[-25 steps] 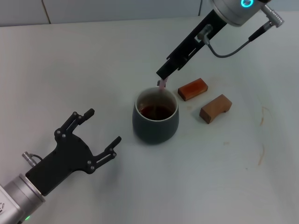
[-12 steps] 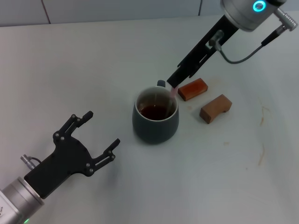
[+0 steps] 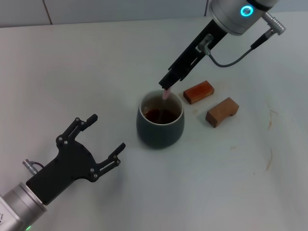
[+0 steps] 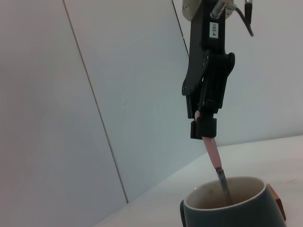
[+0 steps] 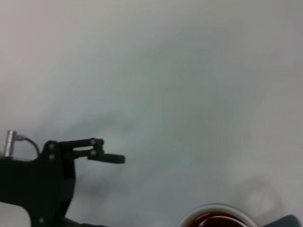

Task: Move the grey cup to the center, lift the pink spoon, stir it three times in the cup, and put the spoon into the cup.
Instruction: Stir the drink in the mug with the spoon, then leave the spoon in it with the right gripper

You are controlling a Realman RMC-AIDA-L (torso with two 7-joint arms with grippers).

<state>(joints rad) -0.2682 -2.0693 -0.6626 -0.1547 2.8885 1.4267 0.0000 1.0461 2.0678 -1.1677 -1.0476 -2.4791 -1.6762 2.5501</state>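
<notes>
The grey cup (image 3: 160,121) stands mid-table with dark reddish-brown liquid inside; it also shows in the left wrist view (image 4: 229,209) and at the edge of the right wrist view (image 5: 215,218). My right gripper (image 3: 167,86) hangs over the cup's far rim, shut on the pink spoon (image 3: 165,94). In the left wrist view the pink handle (image 4: 211,153) slants down from the gripper (image 4: 203,130) and the metal neck dips into the cup. My left gripper (image 3: 102,137) is open and empty, near the table to the left of the cup.
Two brown wooden blocks (image 3: 198,91) (image 3: 222,111) lie just right of the cup. The right arm's cable (image 3: 236,52) loops above them. A grey wall runs along the table's far edge.
My right gripper with the spoon swung from the cup's far rim to its right side and back to the left. The left arm barely shifted.
</notes>
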